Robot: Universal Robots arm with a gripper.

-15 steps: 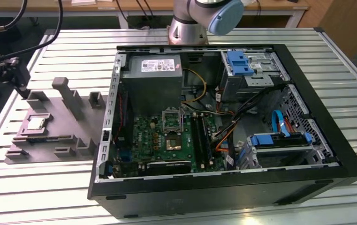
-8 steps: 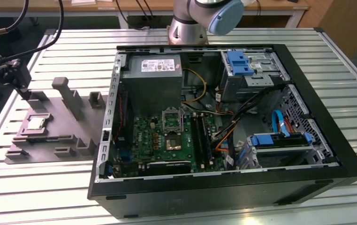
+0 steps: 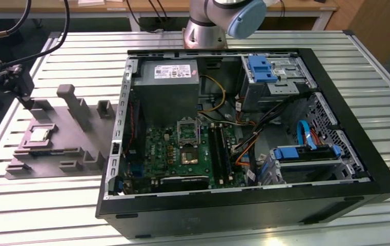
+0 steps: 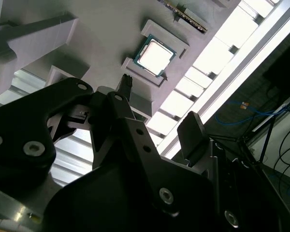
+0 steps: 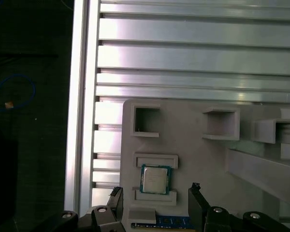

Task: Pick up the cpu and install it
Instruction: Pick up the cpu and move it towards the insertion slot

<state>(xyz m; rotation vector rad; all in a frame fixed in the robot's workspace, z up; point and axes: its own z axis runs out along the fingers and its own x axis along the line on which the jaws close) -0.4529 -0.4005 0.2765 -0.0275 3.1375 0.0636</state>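
- My end effector (image 5: 156, 188) is partly open and holds nothing; it hangs clear of the cpu (image 5: 155, 178).
- The cpu lies flat in its nest on the grey fixture plate (image 5: 198, 159).
- In the exterior view, that plate lies on the slatted counter (image 3: 44, 215) at 9 o'clock from the computer case (image 3: 358, 154), and I hover at the cpu's 11 o'clock.
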